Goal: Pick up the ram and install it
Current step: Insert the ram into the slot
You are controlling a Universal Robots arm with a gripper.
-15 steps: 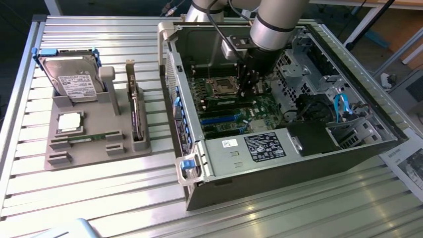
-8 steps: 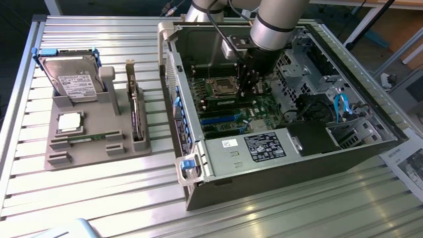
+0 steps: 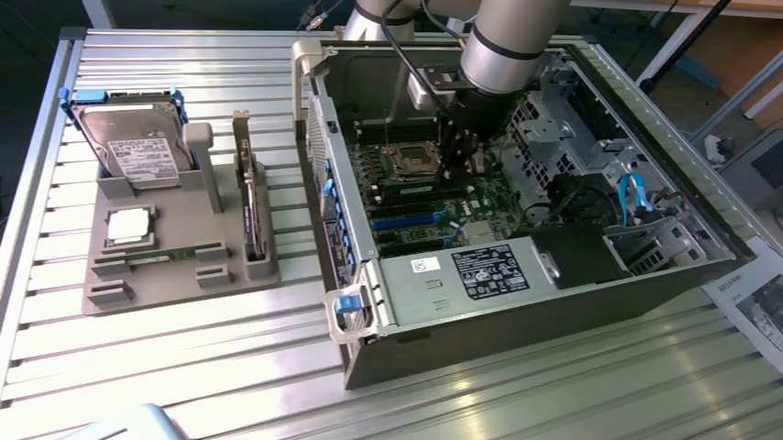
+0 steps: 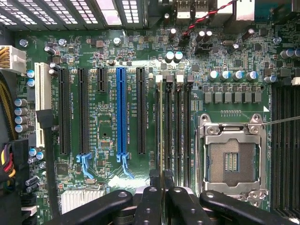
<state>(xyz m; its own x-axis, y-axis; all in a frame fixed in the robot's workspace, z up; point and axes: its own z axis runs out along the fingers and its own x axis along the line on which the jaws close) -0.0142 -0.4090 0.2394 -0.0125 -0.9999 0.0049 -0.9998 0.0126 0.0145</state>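
In the wrist view the ram [image 4: 162, 126] appears edge-on as a thin green strip, standing over the row of dark memory slots [image 4: 181, 131] beside the processor socket [image 4: 232, 159]. My gripper [image 4: 163, 204] is shut on the ram, with a black finger [image 4: 148, 206] on each side of it. Whether the stick is seated in its slot cannot be told. In the exterior view the gripper [image 3: 461, 158] reaches down into the open computer case [image 3: 685, 211], just above the motherboard [image 3: 423, 215]. A second, matching ram stick [image 3: 169, 255] lies in the grey fixture [image 3: 171, 275] on the exterior view's left.
The grey fixture also holds a hard drive [image 3: 137, 147], a square silver processor chip [image 3: 130, 225] and an upright expansion card [image 3: 251, 206]. Inside the case are a blue expansion slot [image 4: 121, 112], cable bundles [image 4: 7, 161], drive cages [image 3: 575, 119] and a blue cable [image 3: 633, 197].
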